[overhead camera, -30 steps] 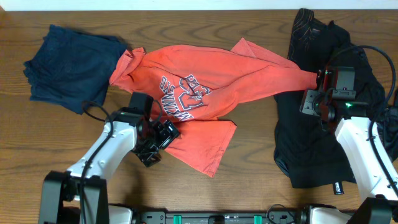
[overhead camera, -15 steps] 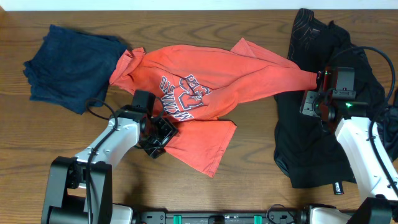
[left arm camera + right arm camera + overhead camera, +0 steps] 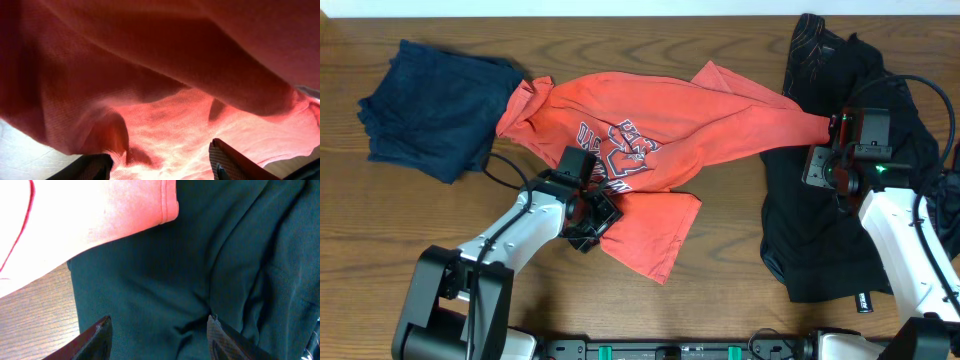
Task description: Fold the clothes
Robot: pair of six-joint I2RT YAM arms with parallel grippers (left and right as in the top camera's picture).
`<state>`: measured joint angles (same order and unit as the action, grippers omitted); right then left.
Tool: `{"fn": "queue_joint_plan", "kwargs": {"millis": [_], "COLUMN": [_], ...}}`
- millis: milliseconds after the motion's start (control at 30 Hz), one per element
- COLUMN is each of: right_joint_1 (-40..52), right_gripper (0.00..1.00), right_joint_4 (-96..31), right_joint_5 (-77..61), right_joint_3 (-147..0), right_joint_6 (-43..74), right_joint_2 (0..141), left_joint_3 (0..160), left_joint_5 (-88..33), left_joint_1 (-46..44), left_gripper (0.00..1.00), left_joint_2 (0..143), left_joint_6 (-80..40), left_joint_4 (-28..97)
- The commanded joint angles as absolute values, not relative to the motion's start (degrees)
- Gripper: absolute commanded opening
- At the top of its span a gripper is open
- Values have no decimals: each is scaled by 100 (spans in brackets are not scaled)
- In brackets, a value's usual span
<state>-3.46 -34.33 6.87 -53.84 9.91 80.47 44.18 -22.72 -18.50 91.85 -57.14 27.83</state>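
Note:
The coral-red T-shirt (image 3: 660, 140) with navy-and-white lettering lies crumpled across the table's middle, one sleeve reaching right onto the black garment (image 3: 820, 230). My left gripper (image 3: 595, 215) is open, pushed in at the shirt's lower left edge; in the left wrist view (image 3: 160, 162) red fabric (image 3: 150, 75) drapes over and between the spread fingers. My right gripper (image 3: 835, 135) is open above the black garment (image 3: 200, 270), just beside the red sleeve's hem (image 3: 125, 215). A navy blue garment (image 3: 435, 105) lies at the far left.
The wooden table (image 3: 410, 240) shows bare at the front left and between the shirt and the black garment. Arm cables loop near both grippers.
My left gripper has moved right and slightly up, sliding into the shirt's lower left edge. The right arm and the garments have not moved.

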Motion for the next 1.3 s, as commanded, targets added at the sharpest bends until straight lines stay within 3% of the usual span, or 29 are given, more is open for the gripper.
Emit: {"fn": "queue_joint_plan", "kwargs": {"millis": [0, 33, 67, 133, 200, 600, 733, 967, 1067, 1267], "right_joint_1": [-412, -412, -412, -412, -412, -414, -412, -412, -412, -412], "right_gripper": [59, 59, 59, 59, 59, 61, 34, 7, 1, 1], "right_joint_4": [-3435, -3435, -3435, -3446, -3448, -3546, -3505, -3339, -3304, -3223], "right_joint_5": [661, 661, 661, 661, 661, 661, 523, 200, 102, 1], "right_joint_3": [-5465, -5465, -5465, -5465, -5465, -5465, -5463, -5463, -5463, -5463], "right_joint_6": [978, 978, 978, 980, 978, 980, 1111, 1175, 1177, 1326], "right_joint_2": [8003, 8003, 8001, 7999, 7999, 7999, 8009, 8495, 8954, 9765], "left_joint_3": [4357, 4357, 4357, 4362, 4366, 4530, 4530, 4528, 4528, 4528], "left_joint_5": [-2185, -2202, -2206, -2250, -2276, -2482, -2427, -1540, -1258, -958], "left_joint_1": [-1890, -1890, -1890, -1890, -1887, -928, -172, 725, 923, 1551], "left_gripper": [64, 63, 56, 22, 6, 6, 6, 6, 6, 6], "left_joint_2": [9430, 9428, 9428, 9428, 9404, 7688, 6549, 5334, 5245, 5400], "left_joint_6": [-5887, -5885, -5885, -5878, -5828, -4499, -4005, -3830, -3715, -3706], "left_joint_4": [2727, 2724, 2722, 2727, 2729, 3992, 4737, 5623, 5690, 5496]}}
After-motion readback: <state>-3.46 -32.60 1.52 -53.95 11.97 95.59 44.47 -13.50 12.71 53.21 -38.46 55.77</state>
